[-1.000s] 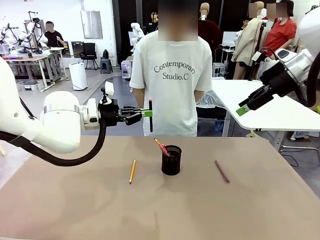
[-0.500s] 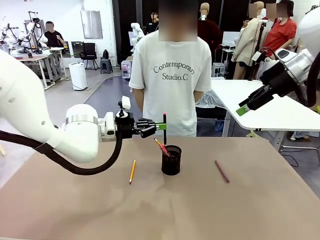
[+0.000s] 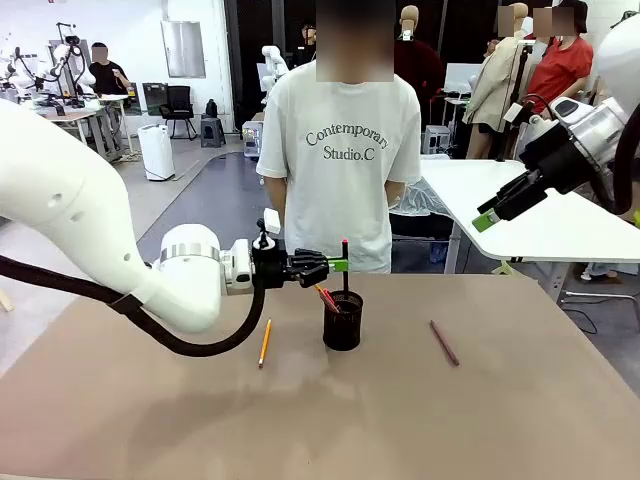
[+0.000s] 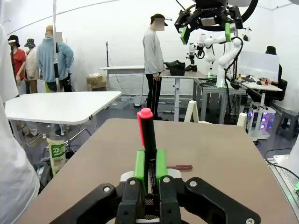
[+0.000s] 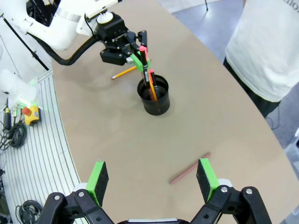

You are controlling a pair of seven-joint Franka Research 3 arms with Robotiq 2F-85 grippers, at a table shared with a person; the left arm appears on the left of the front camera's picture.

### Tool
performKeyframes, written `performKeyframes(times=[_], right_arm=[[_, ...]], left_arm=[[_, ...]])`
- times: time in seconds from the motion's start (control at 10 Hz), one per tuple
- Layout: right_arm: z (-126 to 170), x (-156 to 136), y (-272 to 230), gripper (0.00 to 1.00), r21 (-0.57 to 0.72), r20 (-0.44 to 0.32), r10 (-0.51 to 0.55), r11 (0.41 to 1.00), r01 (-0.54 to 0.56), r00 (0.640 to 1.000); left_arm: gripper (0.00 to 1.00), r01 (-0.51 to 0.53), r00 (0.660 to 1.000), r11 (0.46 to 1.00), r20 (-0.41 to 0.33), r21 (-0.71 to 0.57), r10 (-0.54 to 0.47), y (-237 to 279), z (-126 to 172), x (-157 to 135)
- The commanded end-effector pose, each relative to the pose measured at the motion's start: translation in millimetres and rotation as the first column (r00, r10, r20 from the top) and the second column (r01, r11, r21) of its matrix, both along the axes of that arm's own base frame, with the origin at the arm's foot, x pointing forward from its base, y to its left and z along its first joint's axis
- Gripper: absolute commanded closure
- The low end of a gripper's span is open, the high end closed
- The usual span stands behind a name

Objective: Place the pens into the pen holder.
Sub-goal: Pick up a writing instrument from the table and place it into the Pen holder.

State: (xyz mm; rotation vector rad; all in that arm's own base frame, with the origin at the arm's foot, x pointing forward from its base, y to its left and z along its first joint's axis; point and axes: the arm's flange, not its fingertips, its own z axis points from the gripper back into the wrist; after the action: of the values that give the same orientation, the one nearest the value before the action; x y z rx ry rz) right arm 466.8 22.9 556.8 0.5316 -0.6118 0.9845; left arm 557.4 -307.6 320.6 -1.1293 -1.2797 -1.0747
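My left gripper (image 3: 338, 265) is pinching the black-and-red pen (image 3: 345, 262) tight between its green pads, holding it upright with the red cap on top. The pen's lower tip is hanging right at the mouth of the pen holder (image 3: 343, 322); I cannot tell whether it is already below the rim. An orange pencil and a red-capped pen (image 3: 324, 295) are leaning inside the holder against the rim nearest my left gripper, leaving the rest of the opening free.

The holder is standing in the middle of the table (image 3: 400, 420). The yellow pencil (image 3: 265, 342) is lying flat to its left, well apart from it, and the maroon pen (image 3: 444, 342) is lying flat to its right, also well apart, with bare tabletop all around both. The near half of the table is giving me room. A person (image 3: 345, 150) is standing at the far edge, just behind the holder.

My right gripper (image 3: 490, 215) is hanging high off to the right, its jaws spread wide and holding nothing.
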Motion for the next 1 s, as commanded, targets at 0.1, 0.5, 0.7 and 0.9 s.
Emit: performKeyframes(times=[0.1,0.5,0.7,0.9], right_arm=[[1,0,0,0.00,0.011,0.007,0.007,1.000,-0.007,1.000],[1,0,0,0.00,0.011,0.007,0.007,1.000,-0.007,1.000],[1,0,0,0.00,0.011,0.007,0.007,1.000,-0.007,1.000],[1,0,0,0.00,0.011,0.007,0.007,1.000,-0.007,1.000]], left_arm=[[0.81,0.041,0.999,0.999,0.013,-0.022,-0.041,-2,-5,3],[0.04,0.042,0.998,0.999,0.055,-0.001,-0.042,8,10,-10],[0.00,0.038,0.996,0.999,0.084,0.016,-0.039,15,19,-13],[0.00,0.039,0.995,0.998,0.087,0.056,-0.044,22,27,-18]])
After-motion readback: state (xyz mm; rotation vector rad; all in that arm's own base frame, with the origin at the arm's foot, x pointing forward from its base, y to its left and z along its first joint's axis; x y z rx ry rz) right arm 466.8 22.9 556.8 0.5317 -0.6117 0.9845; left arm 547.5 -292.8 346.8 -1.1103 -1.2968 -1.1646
